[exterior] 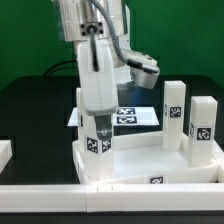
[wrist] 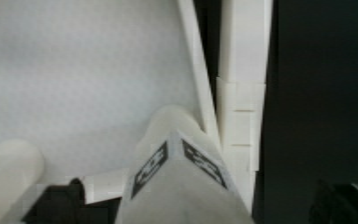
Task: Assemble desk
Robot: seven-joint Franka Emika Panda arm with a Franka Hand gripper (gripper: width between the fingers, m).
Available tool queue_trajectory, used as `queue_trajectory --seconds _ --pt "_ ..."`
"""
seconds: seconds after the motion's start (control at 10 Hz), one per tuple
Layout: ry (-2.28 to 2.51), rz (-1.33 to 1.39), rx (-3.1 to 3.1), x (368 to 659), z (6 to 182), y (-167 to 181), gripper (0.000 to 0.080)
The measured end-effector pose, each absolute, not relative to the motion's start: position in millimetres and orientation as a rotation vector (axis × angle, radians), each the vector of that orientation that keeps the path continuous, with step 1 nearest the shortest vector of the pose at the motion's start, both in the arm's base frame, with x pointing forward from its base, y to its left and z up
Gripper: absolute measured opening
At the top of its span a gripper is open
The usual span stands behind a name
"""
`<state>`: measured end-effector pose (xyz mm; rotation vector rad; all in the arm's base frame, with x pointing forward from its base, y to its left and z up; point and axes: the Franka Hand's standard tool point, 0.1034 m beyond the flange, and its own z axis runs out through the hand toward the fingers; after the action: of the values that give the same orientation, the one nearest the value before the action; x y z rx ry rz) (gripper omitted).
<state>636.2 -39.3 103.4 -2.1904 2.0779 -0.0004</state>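
The white rimmed tabletop [exterior: 150, 160] lies flat on the black table. My gripper [exterior: 97, 108] is open around a white blocky leg [exterior: 98, 135] with black-and-white tags that stands upright over the tabletop's corner at the exterior view's left. In the wrist view the leg [wrist: 185, 165] shows between my dark fingers [wrist: 60, 203], with the tabletop's flat face [wrist: 69, 80] and its rim [wrist: 243, 80] beyond it. My fingers stand clear of the leg's near end. Two more legs [exterior: 175, 110] [exterior: 203, 125] stand upright at the tabletop's right side.
The marker board [exterior: 140, 116] lies flat behind the tabletop. A white border rail [exterior: 100, 192] runs along the front, and another piece [exterior: 5, 150] sits at the exterior view's left. A green wall stands behind the black table.
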Motion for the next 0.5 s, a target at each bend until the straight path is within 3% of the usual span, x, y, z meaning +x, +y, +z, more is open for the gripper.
queue_trajectory --seconds 0.3,0.5 --pt "1.753 -0.031 -2.475 635.7 103.1 -41.0 0.0648" --pt "1.163 -0.073 -2.879 634.7 103.1 -42.2 0.0649"
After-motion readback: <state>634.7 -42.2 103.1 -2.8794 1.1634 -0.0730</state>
